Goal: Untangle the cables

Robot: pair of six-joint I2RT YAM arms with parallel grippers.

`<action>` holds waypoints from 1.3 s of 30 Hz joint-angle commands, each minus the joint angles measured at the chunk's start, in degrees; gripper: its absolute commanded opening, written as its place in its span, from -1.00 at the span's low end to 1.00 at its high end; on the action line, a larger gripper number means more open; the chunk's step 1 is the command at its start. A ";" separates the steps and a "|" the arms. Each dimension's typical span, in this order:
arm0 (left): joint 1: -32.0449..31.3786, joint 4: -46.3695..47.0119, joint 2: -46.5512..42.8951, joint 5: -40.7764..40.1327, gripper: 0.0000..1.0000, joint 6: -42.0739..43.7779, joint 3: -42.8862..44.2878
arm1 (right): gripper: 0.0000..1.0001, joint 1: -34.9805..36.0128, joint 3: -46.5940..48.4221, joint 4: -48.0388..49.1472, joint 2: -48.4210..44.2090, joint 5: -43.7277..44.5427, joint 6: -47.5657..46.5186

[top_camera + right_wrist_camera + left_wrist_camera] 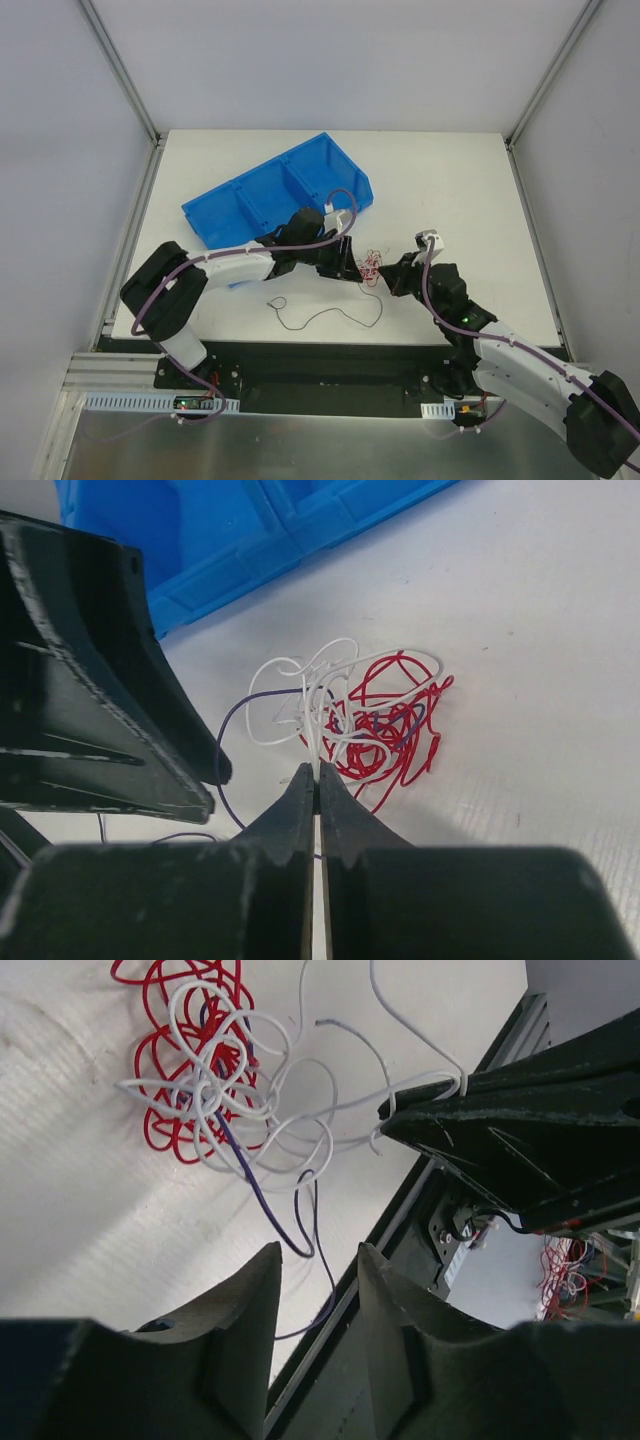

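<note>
The cables (372, 265) form a small tangle of red (165, 1070), white (215, 1055) and dark purple (262, 1200) wires on the white table between my two grippers. My right gripper (317, 770) is shut on white strands (322, 705) that run from the tangle into its tips; the red loops (395, 730) lie just beyond. My left gripper (318, 1252) stands open just left of the tangle with nothing between its fingers; a dark purple loop hangs above the table right at its tips. Part of the dark wire (335, 316) trails loose toward the near edge.
A blue divided bin (275, 195) lies tilted behind the left arm, also in the right wrist view as the blue bin (250, 540). The table's near edge with a black rail (330, 360) is close below the grippers. The right gripper's black fingers (500, 1130) fill the right side of the left wrist view.
</note>
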 commanded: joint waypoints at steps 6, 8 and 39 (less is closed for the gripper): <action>-1.76 1.06 5.23 -5.26 -0.68 -2.52 3.64 | -0.99 -0.44 1.55 3.81 0.18 0.72 0.18; -1.76 -1.75 3.65 -8.59 -1.00 -0.42 3.64 | -0.99 -0.36 2.34 2.68 1.32 2.65 1.14; -1.68 -28.50 -42.95 -32.19 -1.00 22.80 2.14 | -0.99 -14.16 0.94 -18.69 -3.69 25.07 28.22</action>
